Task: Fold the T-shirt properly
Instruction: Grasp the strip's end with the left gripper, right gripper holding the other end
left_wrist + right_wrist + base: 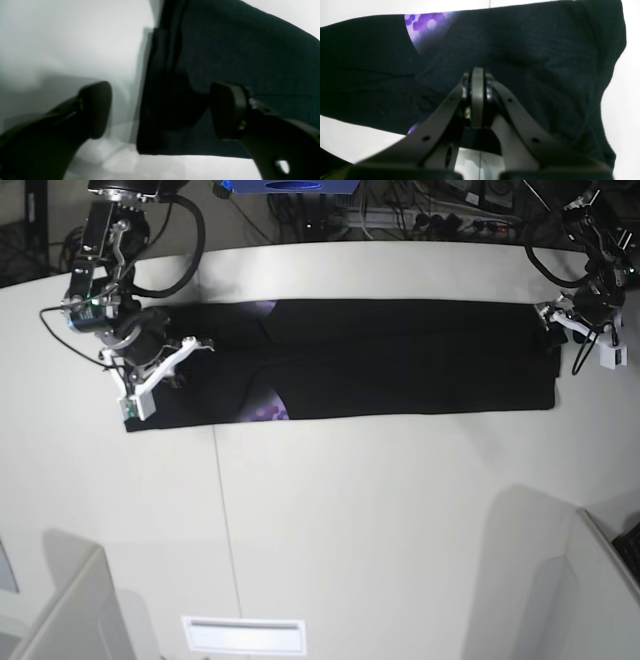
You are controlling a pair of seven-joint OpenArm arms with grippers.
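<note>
The black T-shirt [400,360] lies as a long flat strip across the white table [350,510]. Bits of its purple print [265,410] show at a fold. In the right wrist view the shirt [532,50] fills the frame, with the purple print [425,25] at the top left. My right gripper [477,75] is shut above the shirt, away from its near edge; it is at the strip's left end in the base view [188,346]. My left gripper [162,110] is open and straddles the folded end of the shirt [250,50], at the strip's right end [550,330].
Cables and a power strip [450,220] lie behind the table's back edge. Pale panels stand at the front left [60,600] and front right [560,580]. A white slot plate [245,635] sits at the front edge.
</note>
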